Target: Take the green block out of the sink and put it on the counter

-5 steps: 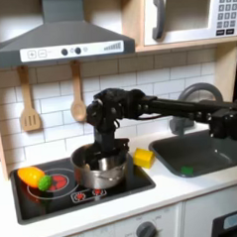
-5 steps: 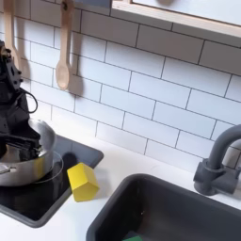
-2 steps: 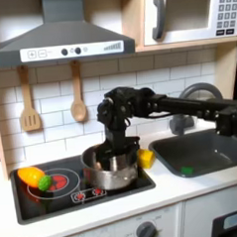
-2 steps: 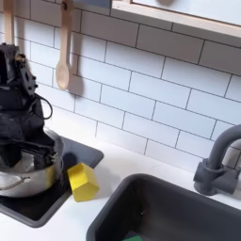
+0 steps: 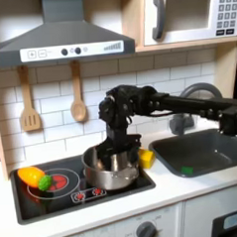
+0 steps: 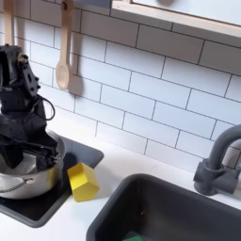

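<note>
The green block lies small and bright on the floor of the dark grey sink, near its front left corner in the first exterior view. My gripper is well away from it, lowered into the steel pot on the stovetop. Its fingers look spread apart below the pot's rim, with nothing between them. The off-white counter frames the stovetop and the sink. My arm stretches in from the first exterior view's right, above the sink.
A yellow block stands on the counter between pot and sink. An orange-and-green toy vegetable lies on the stovetop's left. A dark faucet rises behind the sink. Wooden utensils hang on the tiled wall.
My gripper has moved right in both exterior views, staying inside the pot. The pot has shifted slightly right and sits level now. The green block has not moved.
</note>
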Robot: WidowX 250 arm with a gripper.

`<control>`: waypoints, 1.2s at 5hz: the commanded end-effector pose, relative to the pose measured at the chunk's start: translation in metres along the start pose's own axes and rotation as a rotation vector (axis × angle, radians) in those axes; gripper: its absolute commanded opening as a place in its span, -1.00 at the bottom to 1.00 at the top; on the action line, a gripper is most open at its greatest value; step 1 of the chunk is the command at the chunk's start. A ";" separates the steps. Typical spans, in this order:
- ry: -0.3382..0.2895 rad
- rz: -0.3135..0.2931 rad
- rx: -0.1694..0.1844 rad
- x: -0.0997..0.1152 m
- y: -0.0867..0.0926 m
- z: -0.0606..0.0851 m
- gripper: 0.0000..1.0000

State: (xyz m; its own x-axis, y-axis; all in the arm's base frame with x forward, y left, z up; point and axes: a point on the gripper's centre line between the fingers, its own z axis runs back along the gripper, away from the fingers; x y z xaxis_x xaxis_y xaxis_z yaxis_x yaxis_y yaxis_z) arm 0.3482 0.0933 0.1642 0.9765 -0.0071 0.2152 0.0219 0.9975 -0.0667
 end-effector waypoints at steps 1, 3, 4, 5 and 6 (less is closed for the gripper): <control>-0.029 0.005 0.009 0.007 0.001 0.021 1.00; -0.104 -0.034 0.007 0.016 -0.010 0.063 1.00; -0.125 -0.066 -0.005 0.016 -0.027 0.074 1.00; -0.120 -0.099 -0.036 0.013 -0.051 0.076 1.00; -0.132 -0.152 -0.070 0.012 -0.079 0.082 1.00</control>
State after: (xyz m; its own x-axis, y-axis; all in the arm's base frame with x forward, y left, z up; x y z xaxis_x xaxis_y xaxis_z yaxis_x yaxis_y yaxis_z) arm 0.3402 0.0212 0.2530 0.9257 -0.1380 0.3522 0.1802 0.9795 -0.0897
